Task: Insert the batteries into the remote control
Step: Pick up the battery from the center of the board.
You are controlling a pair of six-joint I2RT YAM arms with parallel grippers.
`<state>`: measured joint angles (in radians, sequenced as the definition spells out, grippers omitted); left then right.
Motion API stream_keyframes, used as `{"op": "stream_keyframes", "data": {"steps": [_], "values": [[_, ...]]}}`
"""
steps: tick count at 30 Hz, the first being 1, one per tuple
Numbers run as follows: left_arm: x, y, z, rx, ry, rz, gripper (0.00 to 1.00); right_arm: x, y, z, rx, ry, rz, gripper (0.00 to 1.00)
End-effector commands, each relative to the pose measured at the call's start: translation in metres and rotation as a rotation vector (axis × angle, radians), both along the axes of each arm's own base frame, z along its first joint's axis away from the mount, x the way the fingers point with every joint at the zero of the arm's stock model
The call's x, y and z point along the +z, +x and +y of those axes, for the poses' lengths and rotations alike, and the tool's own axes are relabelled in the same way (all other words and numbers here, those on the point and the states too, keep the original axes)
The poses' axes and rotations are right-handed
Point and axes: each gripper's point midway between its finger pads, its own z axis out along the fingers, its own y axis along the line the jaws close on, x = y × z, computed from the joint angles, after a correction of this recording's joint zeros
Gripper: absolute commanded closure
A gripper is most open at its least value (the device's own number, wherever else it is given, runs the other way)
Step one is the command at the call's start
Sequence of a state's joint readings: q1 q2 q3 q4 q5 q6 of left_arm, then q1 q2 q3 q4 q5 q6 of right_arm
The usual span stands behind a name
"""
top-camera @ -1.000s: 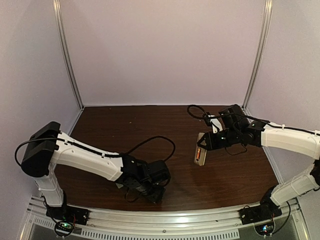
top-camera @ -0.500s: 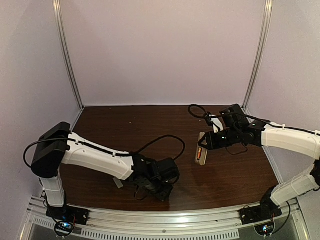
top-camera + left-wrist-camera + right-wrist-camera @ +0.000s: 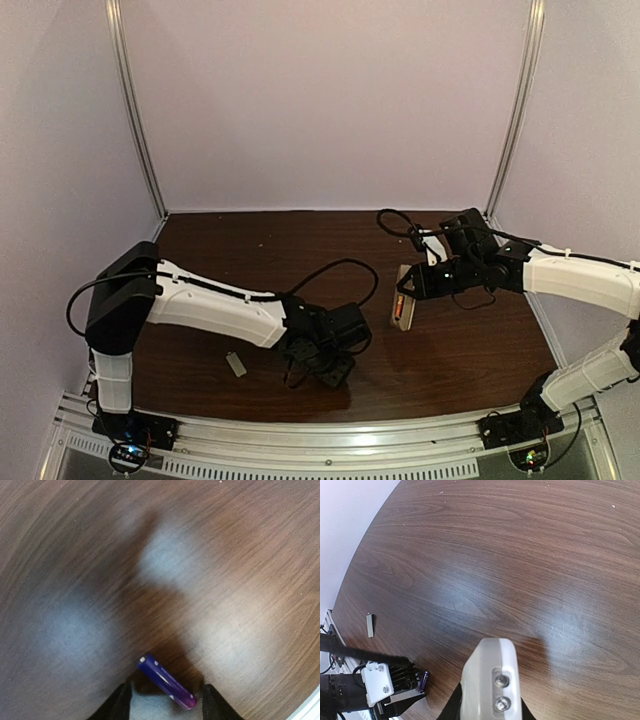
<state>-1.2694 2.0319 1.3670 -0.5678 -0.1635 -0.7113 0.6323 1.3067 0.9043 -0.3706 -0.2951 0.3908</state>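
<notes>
The left jaws (image 3: 165, 707) are open around a battery (image 3: 166, 681) lying slantwise on the bench (image 3: 235, 570). A skewed hold would risk a slip, or a crooked entry into the bay. The right jaws (image 3: 420, 284) are clenching the remote control (image 3: 404, 283), which is tilted, with a second battery (image 3: 398, 310) glowing orange inside. Bare wood is lying open between the arms. The grey cover (image 3: 236, 364) is sitting well aside, near the front rail.

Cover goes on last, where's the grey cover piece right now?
Top view: the grey cover lies on the table, near left, just left of the left gripper and apart from it.
</notes>
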Motion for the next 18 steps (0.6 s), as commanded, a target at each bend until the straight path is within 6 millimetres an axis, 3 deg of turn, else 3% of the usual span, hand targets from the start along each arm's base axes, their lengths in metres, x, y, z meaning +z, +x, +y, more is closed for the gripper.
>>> {"op": "stream_keyframes", "data": {"steps": [1, 7, 18], "values": [[-0.003, 0.005, 0.001, 0.028, -0.027, 0.040, 0.45, 0.000, -0.002, -0.003, 0.000, -0.001, -0.007, 1.00], [-0.006, 0.013, -0.005, 0.055, -0.051, 0.055, 0.50, 0.000, 0.000, -0.005, -0.004, -0.001, -0.009, 1.00], [-0.021, 0.007, 0.014, 0.002, 0.036, 0.067, 0.94, -0.003, -0.004, -0.002, 0.016, 0.034, 0.018, 1.00]]}}
